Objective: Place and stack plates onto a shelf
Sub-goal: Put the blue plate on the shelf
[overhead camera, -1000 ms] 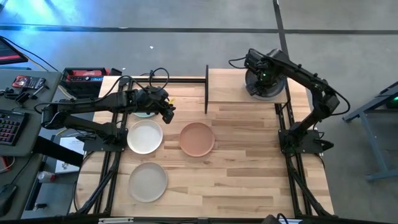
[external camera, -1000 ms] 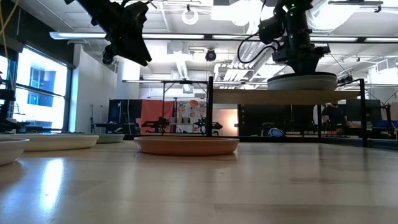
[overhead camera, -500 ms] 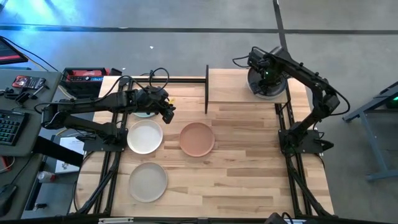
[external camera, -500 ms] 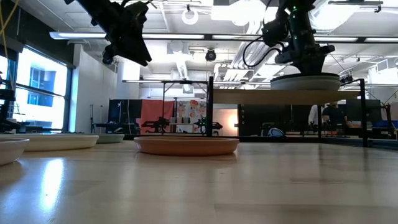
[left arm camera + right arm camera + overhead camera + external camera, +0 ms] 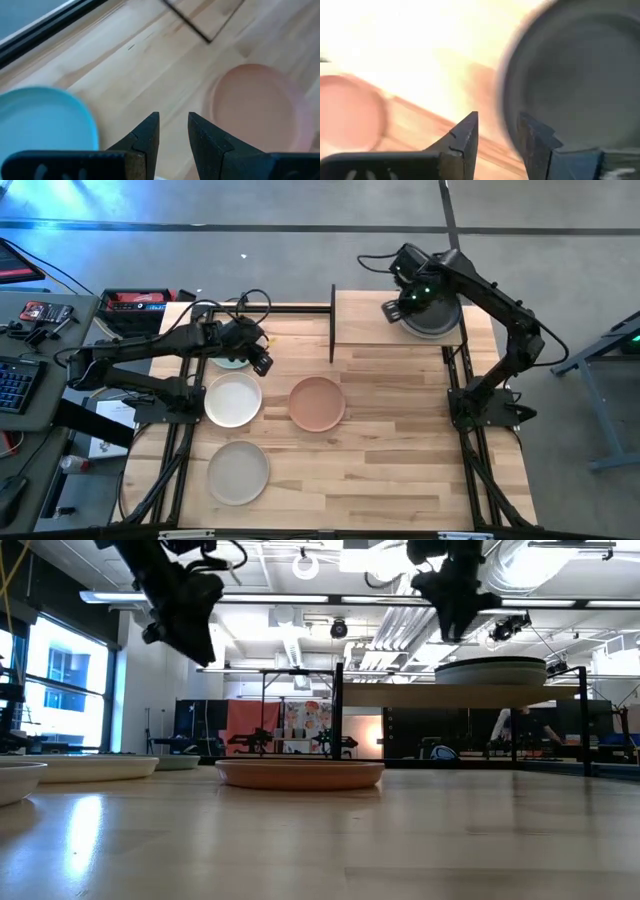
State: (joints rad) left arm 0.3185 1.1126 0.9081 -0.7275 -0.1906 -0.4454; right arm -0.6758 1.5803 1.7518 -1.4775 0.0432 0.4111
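Observation:
On the shelf (image 5: 370, 320), a small stack of plates with a dark top plate (image 5: 432, 318) rests on the board's right half; it also shows in the low view (image 5: 490, 670). My right gripper (image 5: 393, 305) hovers open above the board, just left of the stack, touching nothing (image 5: 497, 127). On the tabletop lie a pale teal plate (image 5: 45, 117), a white plate (image 5: 233, 400), a terracotta plate (image 5: 317, 403) and a light grey plate (image 5: 238, 472). My left gripper (image 5: 262, 363) hangs slightly open in the air between the teal and terracotta plates (image 5: 173, 122).
The shelf's left half (image 5: 355, 315) is bare wood, and a black post (image 5: 332, 320) stands at its left edge. Tools, a keyboard and cables lie on a side table (image 5: 40, 320) beyond the left edge. Open tabletop spreads to the right of the terracotta plate (image 5: 420, 440).
My right gripper has risen off the stack on the shelf and moved toward the table's left, leaving the dark top plate lying there. My left gripper has shifted a little toward the table's left edge.

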